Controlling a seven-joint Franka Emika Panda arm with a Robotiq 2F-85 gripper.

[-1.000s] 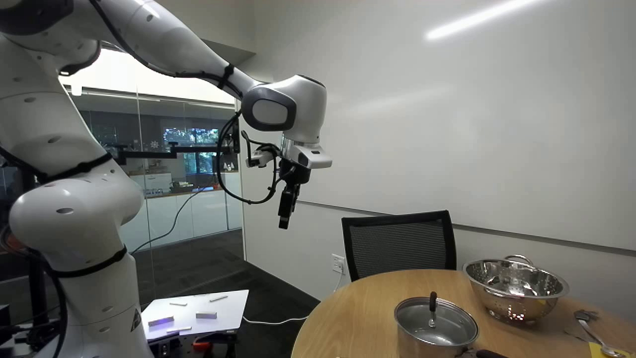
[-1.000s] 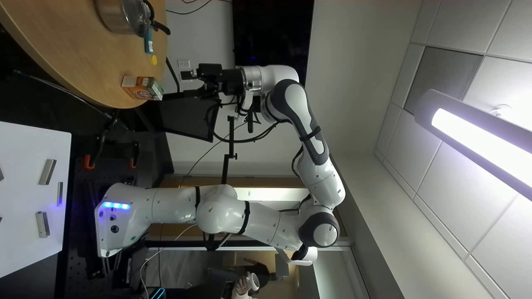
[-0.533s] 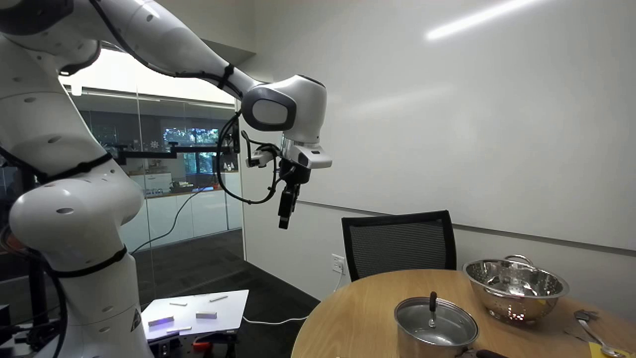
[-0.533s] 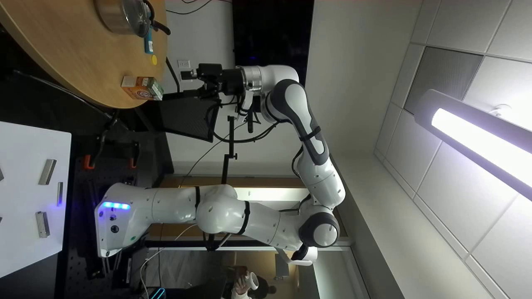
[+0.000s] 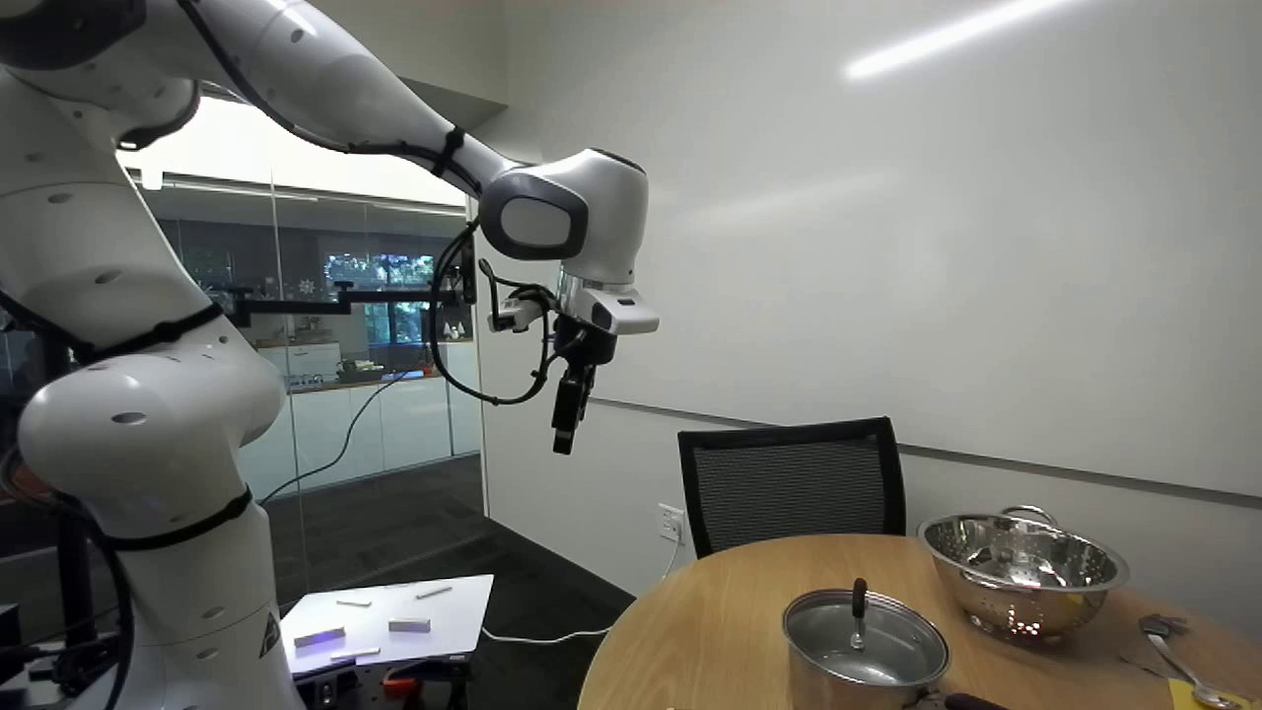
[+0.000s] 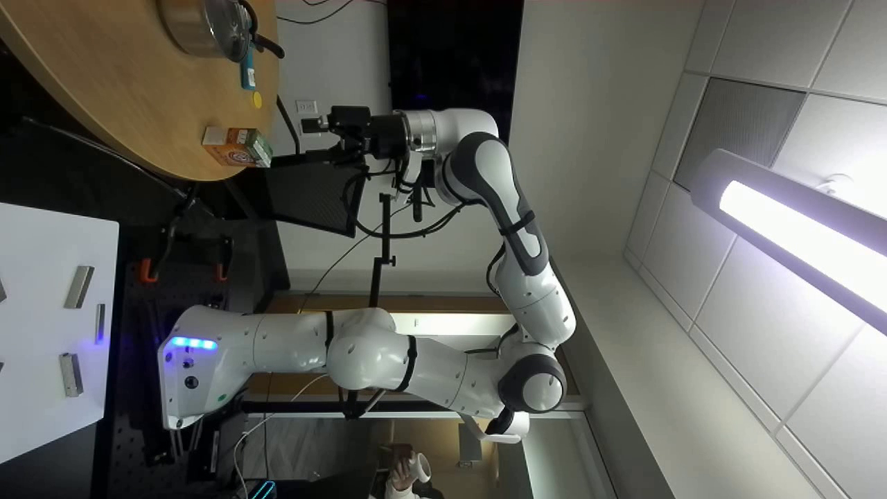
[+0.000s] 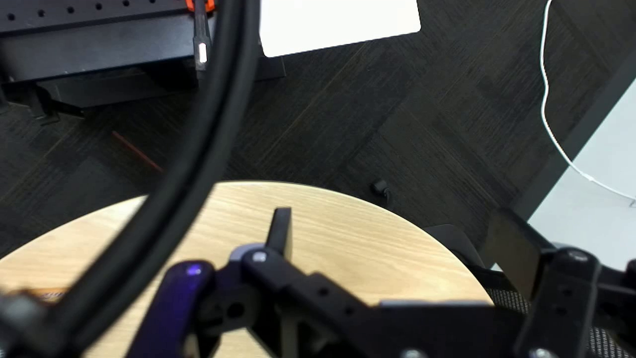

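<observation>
End effector [image 7: 395, 223] hangs spread wide above the bench [image 5: 710, 631], which carries an orange box [image 6: 235, 147], upper left in an exterior view, and a lidded pot [image 5: 868, 661], lower right in an exterior view.

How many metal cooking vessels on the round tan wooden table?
2: in an exterior view, a round silver metal pot at the picture's bottom edge; a round silver perforated metal colander behind it, to the right. Others may be off-frame.
</observation>
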